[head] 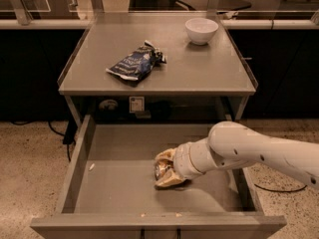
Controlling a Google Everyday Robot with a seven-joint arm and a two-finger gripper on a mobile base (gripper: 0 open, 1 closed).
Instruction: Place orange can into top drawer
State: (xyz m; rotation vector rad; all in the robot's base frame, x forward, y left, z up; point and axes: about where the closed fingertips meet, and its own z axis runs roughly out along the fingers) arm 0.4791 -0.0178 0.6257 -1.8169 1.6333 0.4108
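The top drawer (119, 183) is pulled wide open below the tabletop. My gripper (162, 170) is down inside it, right of the middle, reaching in from the right on the white arm (249, 151). Its tan fingers (169, 181) are closed around the orange can (161, 171), which lies tipped on its side with its silver top facing left. The can is at or just above the drawer floor; I cannot tell whether it touches.
On the grey tabletop (199, 68) lie a dark blue foil snack bag (134, 62) at left centre and a white bowl (201, 30) at the back right. The drawer's side walls (76, 163) and front panel (159, 223) bound the gripper. A cable runs along the floor at right.
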